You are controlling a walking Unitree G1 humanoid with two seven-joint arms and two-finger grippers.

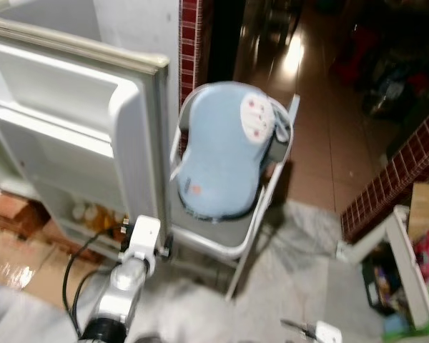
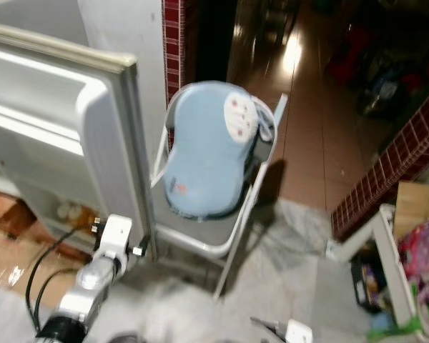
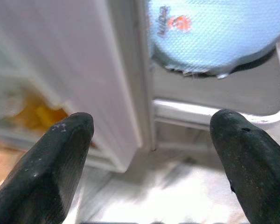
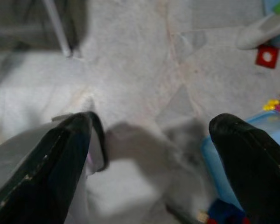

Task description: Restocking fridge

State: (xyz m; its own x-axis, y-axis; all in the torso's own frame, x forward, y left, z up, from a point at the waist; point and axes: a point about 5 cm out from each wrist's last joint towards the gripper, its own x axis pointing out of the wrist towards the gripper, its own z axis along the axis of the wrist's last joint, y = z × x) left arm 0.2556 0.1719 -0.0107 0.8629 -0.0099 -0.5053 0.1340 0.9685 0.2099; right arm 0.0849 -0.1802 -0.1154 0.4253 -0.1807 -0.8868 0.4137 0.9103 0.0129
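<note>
The fridge door [image 1: 79,136] stands open just ahead of my left gripper [image 3: 151,154], whose black fingers are spread with nothing between them, aimed at the door's lower edge. Yellowish items [image 1: 93,213] sit in its bottom shelf, and a pale blue baby seat [image 1: 225,146] rests on the grey chair [image 1: 207,232] beside it. My right gripper [image 4: 149,154], spread too, hangs over the marble floor [image 4: 144,70].

The white fridge door [image 1: 93,136] is swung open, edge-on beside the chair; yellowish items [image 1: 93,213] are held on its bottom shelf.
</note>
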